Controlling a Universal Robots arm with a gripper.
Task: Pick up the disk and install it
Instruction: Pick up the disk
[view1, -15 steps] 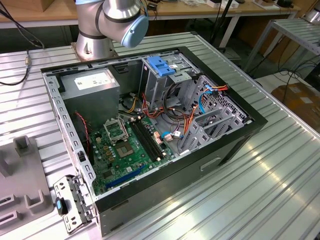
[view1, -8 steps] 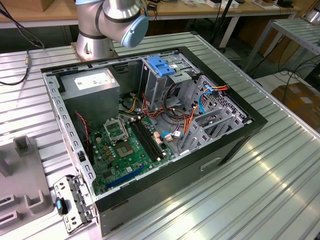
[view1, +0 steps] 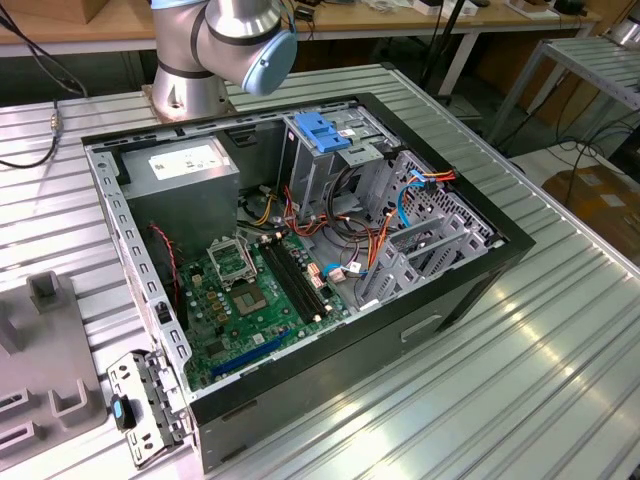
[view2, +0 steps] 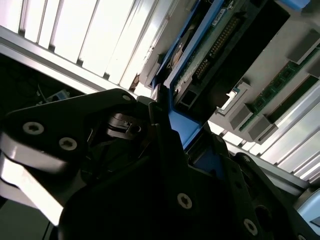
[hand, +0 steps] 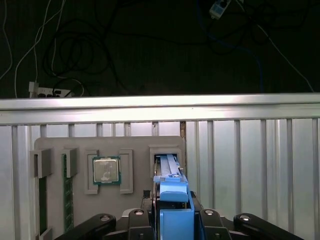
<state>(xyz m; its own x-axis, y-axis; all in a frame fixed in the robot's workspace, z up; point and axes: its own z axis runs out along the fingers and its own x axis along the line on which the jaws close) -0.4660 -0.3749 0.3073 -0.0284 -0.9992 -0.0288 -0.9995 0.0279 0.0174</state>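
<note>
Bare ribbed table (view1: 560, 340) on the exterior view's right of the open computer case (view1: 450, 300). Inside, cables (view1: 370, 250) crowd the gap beside the drive cage (view1: 315, 170) — the circuit board (view1: 250, 290) lies open from above. The disk (hand: 172, 187) stands in a tight tray (hand: 100, 145) slot.

My arm (view1: 222, 38) is brushed silver with fat round joints, one capped in pale blue, while my gripper (hand: 173, 202) is matte black, built of flat hinged links pinned with small bright silver screws (view2: 184, 200).
</note>
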